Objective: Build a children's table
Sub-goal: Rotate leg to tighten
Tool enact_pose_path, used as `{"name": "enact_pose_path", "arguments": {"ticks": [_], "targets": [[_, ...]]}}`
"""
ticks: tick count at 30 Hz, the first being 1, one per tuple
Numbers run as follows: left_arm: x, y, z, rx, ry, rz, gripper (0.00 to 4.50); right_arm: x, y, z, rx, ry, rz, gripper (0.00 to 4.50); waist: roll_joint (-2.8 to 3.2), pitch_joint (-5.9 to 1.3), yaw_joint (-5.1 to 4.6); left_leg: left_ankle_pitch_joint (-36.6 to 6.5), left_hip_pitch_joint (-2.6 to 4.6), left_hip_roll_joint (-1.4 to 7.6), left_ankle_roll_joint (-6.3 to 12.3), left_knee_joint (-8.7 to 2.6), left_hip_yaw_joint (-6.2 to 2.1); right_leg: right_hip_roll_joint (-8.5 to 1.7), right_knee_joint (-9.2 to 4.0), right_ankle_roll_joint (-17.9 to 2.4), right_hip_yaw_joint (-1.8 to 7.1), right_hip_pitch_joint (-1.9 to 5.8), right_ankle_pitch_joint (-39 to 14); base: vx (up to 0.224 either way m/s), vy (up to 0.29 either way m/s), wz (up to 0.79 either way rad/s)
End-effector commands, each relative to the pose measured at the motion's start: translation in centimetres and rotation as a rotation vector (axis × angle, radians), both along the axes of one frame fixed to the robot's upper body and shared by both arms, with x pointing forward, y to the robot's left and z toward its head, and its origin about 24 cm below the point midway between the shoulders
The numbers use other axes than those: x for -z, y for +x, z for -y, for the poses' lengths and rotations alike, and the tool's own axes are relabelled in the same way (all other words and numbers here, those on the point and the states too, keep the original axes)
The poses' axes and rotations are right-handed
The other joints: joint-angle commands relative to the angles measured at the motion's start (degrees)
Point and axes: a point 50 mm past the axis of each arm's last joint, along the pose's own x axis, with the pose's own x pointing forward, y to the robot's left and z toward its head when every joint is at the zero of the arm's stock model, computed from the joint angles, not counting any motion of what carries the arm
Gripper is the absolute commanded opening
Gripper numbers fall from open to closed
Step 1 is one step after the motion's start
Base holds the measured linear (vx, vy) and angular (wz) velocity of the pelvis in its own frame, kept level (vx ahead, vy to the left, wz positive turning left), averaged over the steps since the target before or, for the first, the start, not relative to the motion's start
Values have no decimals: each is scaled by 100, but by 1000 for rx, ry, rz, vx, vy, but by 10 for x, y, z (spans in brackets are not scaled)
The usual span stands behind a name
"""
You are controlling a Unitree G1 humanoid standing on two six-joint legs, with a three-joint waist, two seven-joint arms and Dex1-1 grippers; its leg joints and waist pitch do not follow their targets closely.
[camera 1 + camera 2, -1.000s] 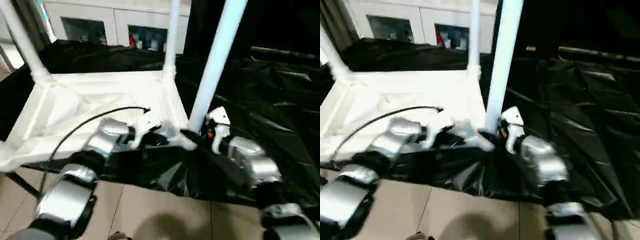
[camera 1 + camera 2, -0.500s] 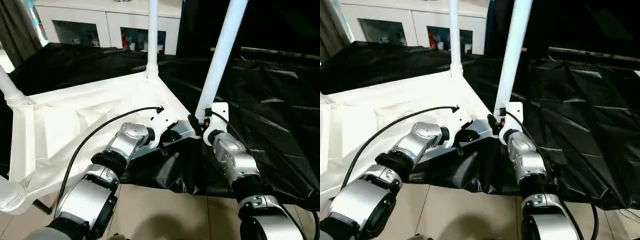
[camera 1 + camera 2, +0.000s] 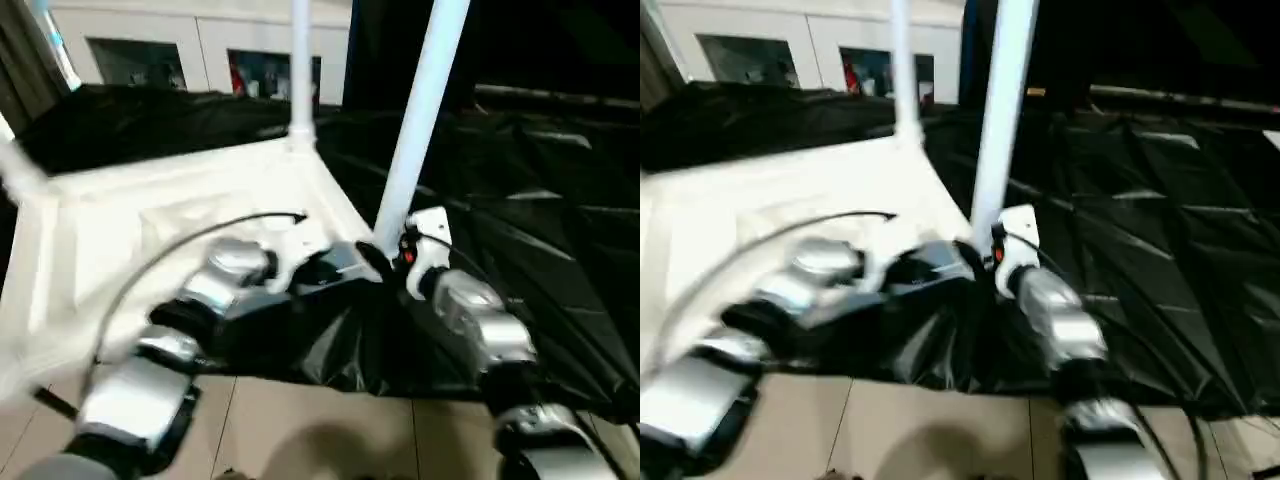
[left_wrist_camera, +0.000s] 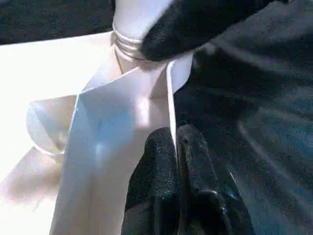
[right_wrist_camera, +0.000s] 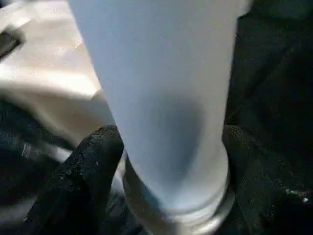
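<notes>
Light, stiff, smooth plastic, likely slippery. Left gripper (image 4: pixel 175 147) pinched on tabletop rim (image 4: pixel 170 103); right gripper (image 5: pixel 166 147) astride near leg (image 3: pixel 415 120), grip uncertain. Best taken low, near socket.

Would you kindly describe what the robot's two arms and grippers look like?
Both forearms are rounded silver metal segments with black joints. The left arm trails a thin black cable; the right arm ends in a white wrist housing with a small orange-red mark. Each gripper has two black fingers.

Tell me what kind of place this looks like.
Probably an indoor workroom or lab set up for assembly: white cabinets with glass doors along the back wall, a tiled floor, and black sheeting spread under the upturned table.
</notes>
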Motion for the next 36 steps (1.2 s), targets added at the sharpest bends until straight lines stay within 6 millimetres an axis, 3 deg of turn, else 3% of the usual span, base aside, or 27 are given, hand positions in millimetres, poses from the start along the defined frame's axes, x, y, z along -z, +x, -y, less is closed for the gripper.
{"name": "enact_pose_path", "arguments": {"ticks": [1, 4, 7, 8, 11, 12, 14, 18, 24, 28, 31, 33, 36], "targets": [[9, -9, -3, 88, 48, -84, 0, -2, -9, -8, -171, 0, -9, 344, 86, -352, 67, -955, 9, 159, 278, -298, -57, -274, -223, -1525, 215, 282, 51, 59, -1, -3], [7, -10, -8, 110, 57, -83, 0, -6, -12, -1, -242, -16, -6, 344, 95, -388, 99, -599, 15, 143, 508, -223, -22, -268, -136, -1830, 205, 287, 952, 38, 12, -2], [7, -6, -14, 77, 108, -51, 0, -12, -12, 6, -277, -25, 1, 344, 110, -391, 125, -666, 9, 145, 560, -210, -22, -282, -130, -1853, 202, 294, 925, 0, 0, 0], [8, -6, -14, 67, 106, -61, 0, -13, -11, 6, -278, -27, 1, 344, 95, -378, 133, -775, 19, 152, 527, -220, -16, -284, -155, -1829, 203, 285, 723, 0, 0, 0], [8, -6, -14, 47, 92, -77, 56, -14, -11, 7, -278, -28, 5, 348, 109, -340, 188, -1148, 30, 166, 325, -243, -16, -309, -214, -1723, 218, 261, -51, 0, 0, 0], [8, -6, -14, 47, 92, -77, 56, -14, -11, 7, -278, -28, 5, 348, 109, -340, 188, -1148, 30, 166, 325, -243, -16, -309, -214, -1723, 218, 261, -51, 0, 0, 0], [12, -7, -16, 50, 124, -72, 62, -15, -13, 5, -295, -26, 6, 348, 107, -301, 194, -1353, 19, 155, 181, -260, -24, -309, -259, -1561, 239, 248, -642, 0, 0, 0], [12, -6, -17, 44, 137, -59, 99, -15, -16, 5, -307, -18, 7, 348, 111, -303, 210, -1381, 30, 145, 133, -260, -27, -312, -293, -1404, 255, 233, -990, 0, 0, 0], [9, -4, -17, 38, 90, -71, 99, -17, -18, 6, -320, -17, 10, 348, 133, -331, 214, -1104, -3, 133, 239, -236, -31, -292, -247, -1454, 239, 245, -611, 0, 0, 0], [7, -4, -13, 25, 11, -84, 54, -21, -16, 9, -312, -23, 31, 348, 116, -344, 212, -1017, -1, 125, 310, -217, -19, -285, -231, -1505, 236, 246, -460, 0, 0, 0], [8, -5, -12, 15, -35, -105, 25, -23, -13, 9, -303, -23, 53, 348, 57, -348, 215, -951, -18, 124, 363, -212, -17, -294, -225, -1489, 233, 257, -491, 0, 0, 0], [9, -6, -11, 14, -46, -111, 20, -24, -11, 9, -300, -23, 59, 348, 75, -350, 221, -900, -18, 130, 392, -206, -19, -304, -218, -1496, 235, 247, -496, 0, 0, 0], [10, -8, -11, 8, -71, -114, 6, -25, -8, 7, -301, -23, 73, 348, 28, -339, 225, -898, -27, 125, 440, -200, -10, -306, -230, -1460, 233, 242, -635, 0, 0, 0]]}}
